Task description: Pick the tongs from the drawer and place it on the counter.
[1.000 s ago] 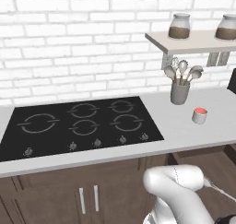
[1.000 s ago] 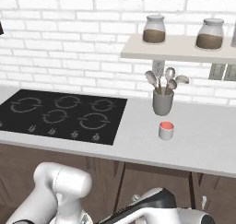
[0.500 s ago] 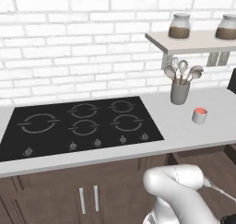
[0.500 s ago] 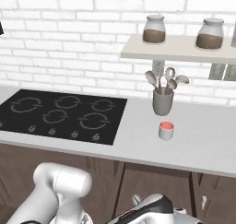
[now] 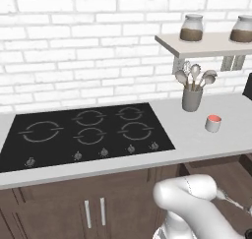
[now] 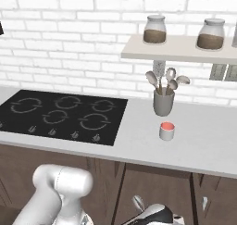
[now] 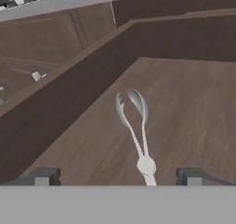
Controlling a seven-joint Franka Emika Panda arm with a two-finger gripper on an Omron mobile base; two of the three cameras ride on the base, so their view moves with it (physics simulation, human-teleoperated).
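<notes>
The slim silvery tongs [image 7: 136,126] lie flat on the plank floor of the open dark brown drawer [image 7: 193,98], spoon tips pointing away from the hand. My gripper [image 7: 119,177] hovers just above them, open, its fingertips [image 7: 44,176] set wide on either side of the hinge end. Nothing is held. From the base, the tongs [image 5: 230,200] show as a thin silver strip in the drawer [image 5: 216,171] below the light-grey counter [image 5: 197,140]. One tong tip [image 6: 138,203] pokes out beside my hand, under the counter [image 6: 139,143].
A black cooktop [image 5: 88,130] covers the counter's left part. A grey cup of spoons [image 5: 192,98] and a small red-topped cup [image 5: 213,123] stand on the right. Above is a shelf [image 5: 206,45] with two jars. Cabinet doors [image 5: 93,213] sit left of the drawer.
In the right base view my hand has sunk slightly lower toward the drawer. The jaws stay wide open and nothing on the counter has moved.
</notes>
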